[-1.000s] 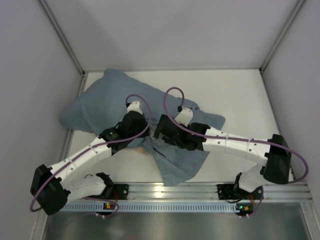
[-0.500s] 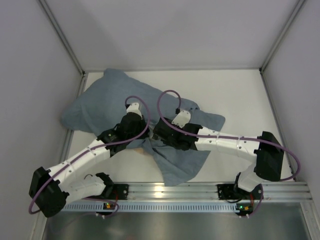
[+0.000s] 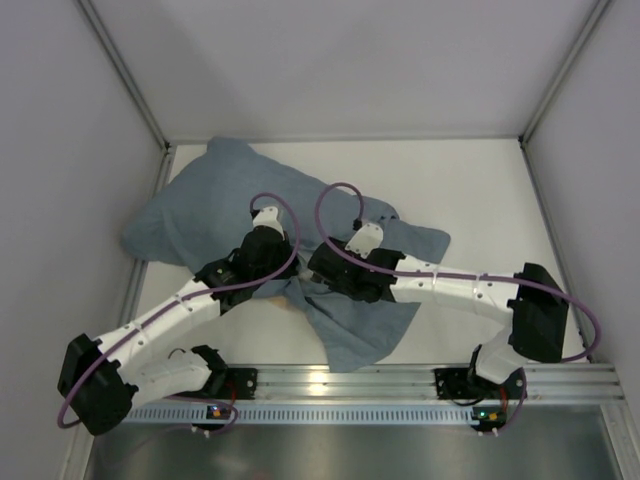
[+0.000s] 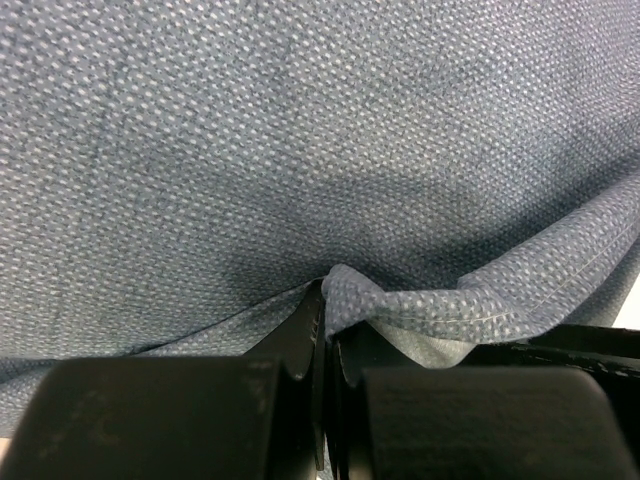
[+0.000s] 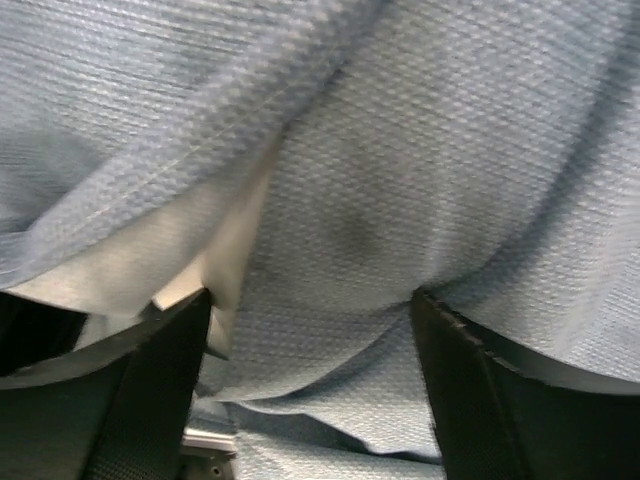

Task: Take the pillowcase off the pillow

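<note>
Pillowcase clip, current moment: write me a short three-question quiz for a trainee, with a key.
1. True or false: in the left wrist view, the left arm's jaws are shut on a pinched fold of the pillowcase.
2. In the right wrist view, the right arm's jaws are: A) shut with nothing between them; B) apart, with grey-blue cloth bulging between them; C) clamped on a bottle.
3. In the top view, toward which corner of the table does the bulky end of the pillowcase lie?

Key: 1 true. 2 B. 3 the far left corner.
</note>
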`<state>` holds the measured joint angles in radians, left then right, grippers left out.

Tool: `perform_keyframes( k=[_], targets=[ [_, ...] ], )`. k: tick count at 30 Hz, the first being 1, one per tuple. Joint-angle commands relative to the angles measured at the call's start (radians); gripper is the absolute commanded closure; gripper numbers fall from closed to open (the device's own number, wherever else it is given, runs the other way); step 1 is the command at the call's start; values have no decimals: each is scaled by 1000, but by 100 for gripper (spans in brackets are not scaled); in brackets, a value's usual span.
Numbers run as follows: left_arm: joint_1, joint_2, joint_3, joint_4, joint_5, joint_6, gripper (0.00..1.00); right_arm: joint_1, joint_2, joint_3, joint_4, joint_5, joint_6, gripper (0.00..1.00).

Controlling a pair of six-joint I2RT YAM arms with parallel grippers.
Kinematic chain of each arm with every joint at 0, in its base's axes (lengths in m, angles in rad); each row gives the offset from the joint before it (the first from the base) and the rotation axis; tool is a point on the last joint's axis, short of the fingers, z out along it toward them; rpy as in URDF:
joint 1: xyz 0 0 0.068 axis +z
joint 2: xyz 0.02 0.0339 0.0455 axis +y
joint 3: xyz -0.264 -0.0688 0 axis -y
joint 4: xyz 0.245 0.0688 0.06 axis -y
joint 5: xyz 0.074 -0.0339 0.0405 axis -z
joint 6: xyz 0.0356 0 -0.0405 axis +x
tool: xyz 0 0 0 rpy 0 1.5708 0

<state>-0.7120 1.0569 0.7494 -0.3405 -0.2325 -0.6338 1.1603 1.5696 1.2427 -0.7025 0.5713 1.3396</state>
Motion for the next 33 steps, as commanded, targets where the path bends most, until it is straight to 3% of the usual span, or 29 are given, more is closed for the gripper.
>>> perform_keyframes(
  k=[1,3,5,7,8,25,29,33],
  targets=[
    [5,-21,-10,40,2,-6,100,-4,-37,-23,-29,10,15,25],
    [5,-20,-10,40,1,-6,100,-1,-48,-41,-29,6,19,52],
    [5,-15,-9,38,1,-6,100,2,-59,-67,-29,1,26,72],
    [5,-12,-8,40,-1,-7,100,10,-77,-84,-29,1,15,85],
    [6,-8,-8,40,-1,-9,100,13,-85,-103,-29,1,10,98],
    [48,89,5,58,2,-12,100,176,-379,-576,-5,7,110,100],
    [54,104,5,75,24,-18,100,194,-420,-738,133,-43,133,100],
    [57,100,8,74,32,-20,100,196,-447,-909,421,-93,151,100]
  ],
)
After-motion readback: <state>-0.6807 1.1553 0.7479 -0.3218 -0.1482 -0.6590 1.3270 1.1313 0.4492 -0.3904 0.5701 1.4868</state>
